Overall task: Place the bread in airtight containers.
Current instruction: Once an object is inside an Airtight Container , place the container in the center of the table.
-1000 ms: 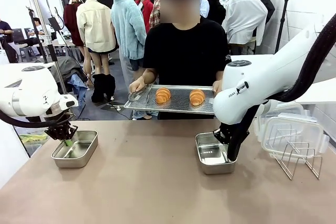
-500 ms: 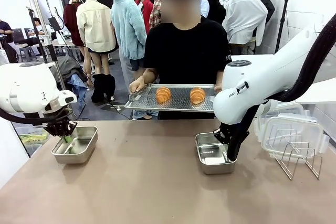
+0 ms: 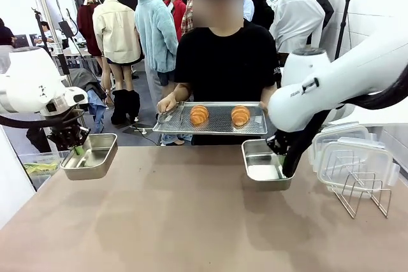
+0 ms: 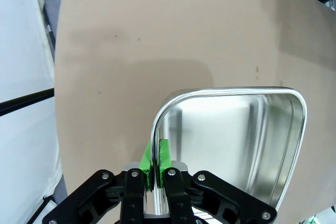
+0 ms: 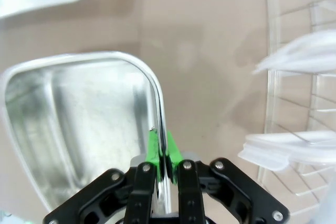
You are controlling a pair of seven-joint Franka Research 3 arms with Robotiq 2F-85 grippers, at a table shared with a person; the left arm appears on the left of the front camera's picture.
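Observation:
Across the table a person holds a flat perforated steel tray carrying two golden-brown pieces of bread. My left gripper is shut on the rim of an empty steel container and holds it in the air at the table's left. In the left wrist view the green pads pinch that container's wall. My right gripper is shut on the rim of the other empty container, lifted near the tray. The right wrist view shows its pads clamped on the container edge.
A wire rack with clear white-rimmed lids stands at the table's right. The lids and rack lie close beside the right container. The brown tabletop stretches bare in front.
Both grippers have lifted their containers off the table; both moved almost straight up. The tray stayed at about the same height.

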